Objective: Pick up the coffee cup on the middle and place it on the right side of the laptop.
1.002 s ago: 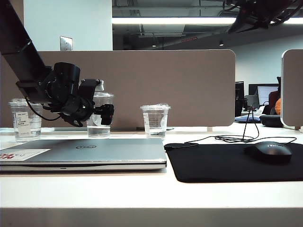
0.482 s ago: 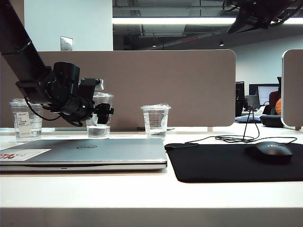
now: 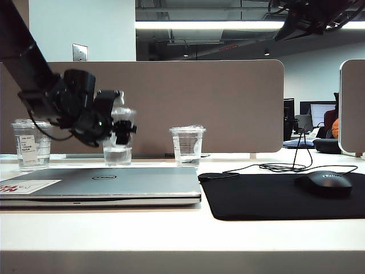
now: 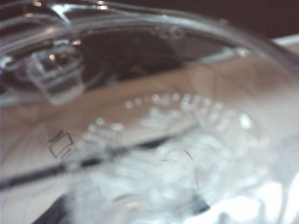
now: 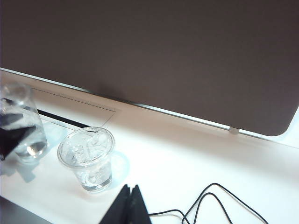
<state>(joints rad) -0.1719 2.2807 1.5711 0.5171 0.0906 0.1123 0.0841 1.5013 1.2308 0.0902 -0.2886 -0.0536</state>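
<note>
The left pincer point(image 3: 122, 132) is seen clamped on the coffee cup point(image 3: 118, 137), behind the laptop point(image 3: 102, 185); the cup appears lifted slightly off the table point(image 3: 171, 228), though blur leaves that uncertain. In the left wrist view only the cup's clear wall point(image 4: 154, 140) is shown, filling the frame. Left of the laptop's back edge a shorter labelled cup point(image 3: 31, 144) is stood. Behind the laptop's right corner a small clear cup point(image 3: 186, 145) is stood. The right pincer point(image 5: 126, 205) is held above the table right of the laptop, fingertips pressed together, empty.

White desk point(image 3: 171, 234) carries laptop point(image 3: 102, 185), black mouse pad point(image 3: 279, 197), cups
</note>
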